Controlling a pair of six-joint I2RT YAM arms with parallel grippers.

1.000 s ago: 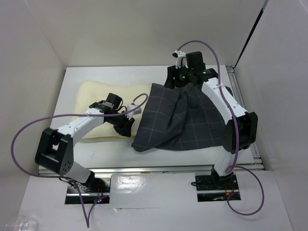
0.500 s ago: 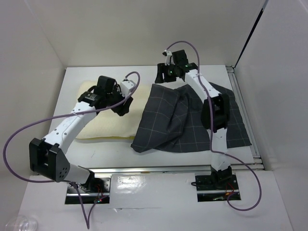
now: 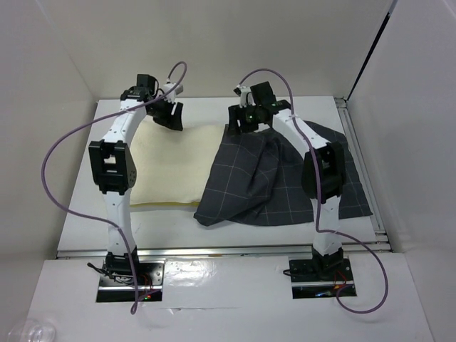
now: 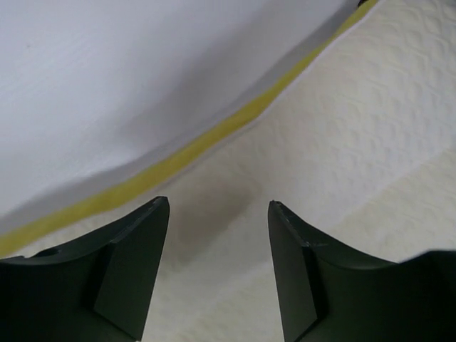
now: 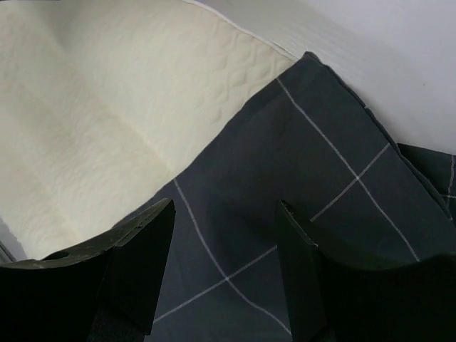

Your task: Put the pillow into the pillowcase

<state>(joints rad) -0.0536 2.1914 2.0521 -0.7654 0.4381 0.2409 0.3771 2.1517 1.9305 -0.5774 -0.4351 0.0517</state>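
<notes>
Pillow (image 3: 167,167) is lying flat on the left-middle of the table (image 3: 78,221), and its right end is sitting under the left edge of the pillowcase (image 3: 274,178). Can't tell whether that end is inside the opening or just covered. Most of the pillow is still showing bare, so insertion looks barely started.

Change from a second ago:
- The pillowcase was already lying slack on the table, not lifted at its far edge. It is still lying the same way.
- Right gripper (image 3: 239,122) is hovering over that far-left corner, fingers wide, gripping nothing.
- Left gripper (image 3: 169,117) is no longer low by the pillow's near edge. It is reaching across to the far edge, over the yellow piping (image 4: 178,160), fingers spread wide and empty.

Judgement: both arms are resetting for a fresh grab, the left on the pillow's far edge and the right on the case mouth.
</notes>
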